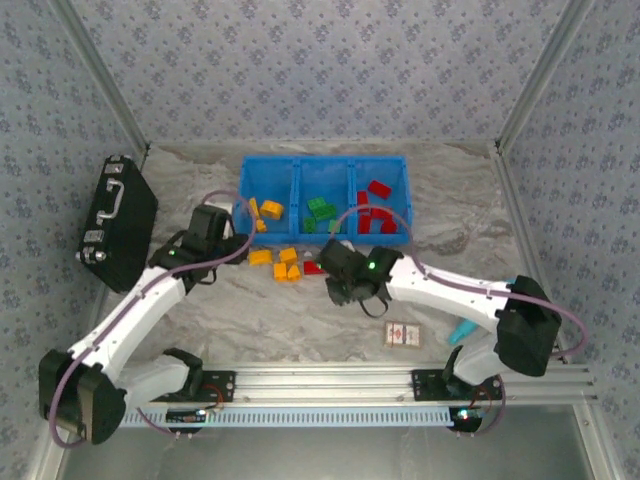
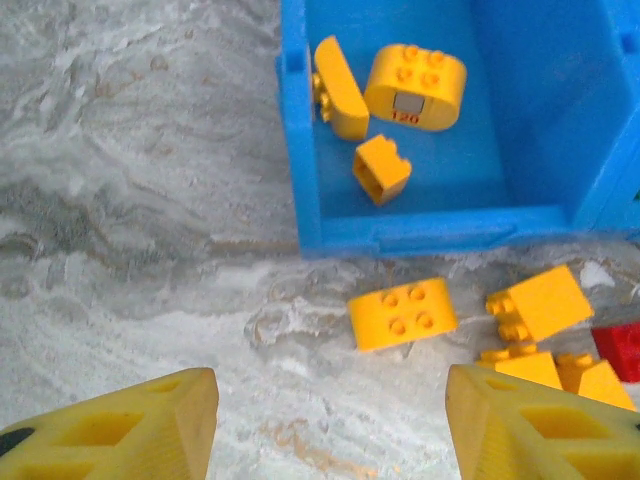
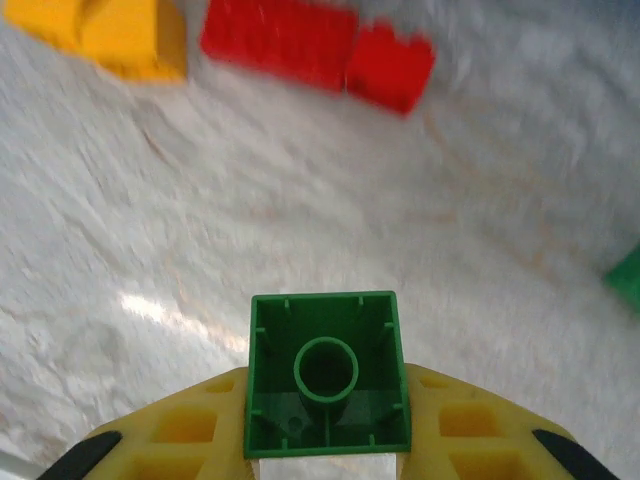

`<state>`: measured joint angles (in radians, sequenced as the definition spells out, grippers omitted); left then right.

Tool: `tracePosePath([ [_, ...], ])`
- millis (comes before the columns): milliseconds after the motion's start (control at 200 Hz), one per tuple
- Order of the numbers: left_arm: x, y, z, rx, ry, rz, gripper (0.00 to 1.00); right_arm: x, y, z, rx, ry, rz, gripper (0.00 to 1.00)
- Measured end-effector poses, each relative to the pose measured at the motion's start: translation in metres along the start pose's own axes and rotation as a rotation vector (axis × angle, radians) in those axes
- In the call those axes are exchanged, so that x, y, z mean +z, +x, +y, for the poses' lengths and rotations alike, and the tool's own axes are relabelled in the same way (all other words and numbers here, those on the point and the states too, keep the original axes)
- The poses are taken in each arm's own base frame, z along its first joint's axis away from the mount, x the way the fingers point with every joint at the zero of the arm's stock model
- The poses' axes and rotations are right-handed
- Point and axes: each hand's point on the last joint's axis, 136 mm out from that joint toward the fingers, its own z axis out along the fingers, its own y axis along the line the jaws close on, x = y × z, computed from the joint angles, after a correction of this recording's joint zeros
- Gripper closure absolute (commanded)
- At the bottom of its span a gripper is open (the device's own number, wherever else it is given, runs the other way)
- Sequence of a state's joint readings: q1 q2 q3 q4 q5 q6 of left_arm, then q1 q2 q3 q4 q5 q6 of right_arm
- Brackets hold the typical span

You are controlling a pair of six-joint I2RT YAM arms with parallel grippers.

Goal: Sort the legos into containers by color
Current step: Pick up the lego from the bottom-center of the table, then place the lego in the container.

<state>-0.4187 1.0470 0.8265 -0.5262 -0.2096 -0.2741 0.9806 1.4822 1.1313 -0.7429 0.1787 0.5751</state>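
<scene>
Right gripper [image 3: 328, 432]: clenched on one green brick [image 3: 328, 370]. The brick sits pinched between the two yellow pads, its hollow underside and centre tube facing the wrist camera. In the overhead view this gripper [image 1: 342, 275] hangs over the table [image 2: 130, 200], just in front of the blue bin [image 1: 325, 160], near the front of the middle compartment [image 1: 325, 182].

Left gripper [image 2: 330, 430]: released and empty, fingers spread, poised above loose yellow bricks [image 2: 402, 313] lying just outside the bin's front wall.

Bin contents: yellow pieces in the left compartment [image 2: 480, 170], green in the middle, red in the right. Two red bricks [image 3: 280, 40] lie on the table ahead of the right gripper.

Assessment: the step in hand is carrying the green brick to the middle compartment. I judge only the brick's near edge is caught by the pads, so I would move smoothly and avoid wrist rotation. I would raise it above the front wall before advancing, centre it between the two dividers, lower it close to the green pieces already there, then let go, so it cannot bounce into a neighbouring compartment. The left arm is near the bin's left corner; I would hold it back to avoid crossing paths.
</scene>
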Motion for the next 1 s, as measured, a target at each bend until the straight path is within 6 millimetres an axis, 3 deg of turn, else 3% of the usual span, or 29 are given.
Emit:
tracePosePath([
  [260, -0.013, 0.032, 0.008, -0.069, 0.020, 0.009, 0.38, 0.003, -0.103, -0.007, -0.047, -0.003, -0.125, 0.72],
  [430, -0.009, 0.061, 0.007, -0.084, 0.020, 0.065, 0.38, 0.024, -0.149, -0.008, -0.079, 0.010, -0.178, 0.72],
  [735, -0.005, 0.084, -0.019, -0.090, 0.059, 0.134, 0.34, 0.073, -0.187, -0.018, -0.089, 0.044, -0.184, 0.66],
  [1000, 0.010, 0.100, -0.022, -0.177, 0.001, 0.207, 0.30, 0.089, -0.200, -0.024, -0.105, 0.053, -0.185, 0.53],
])
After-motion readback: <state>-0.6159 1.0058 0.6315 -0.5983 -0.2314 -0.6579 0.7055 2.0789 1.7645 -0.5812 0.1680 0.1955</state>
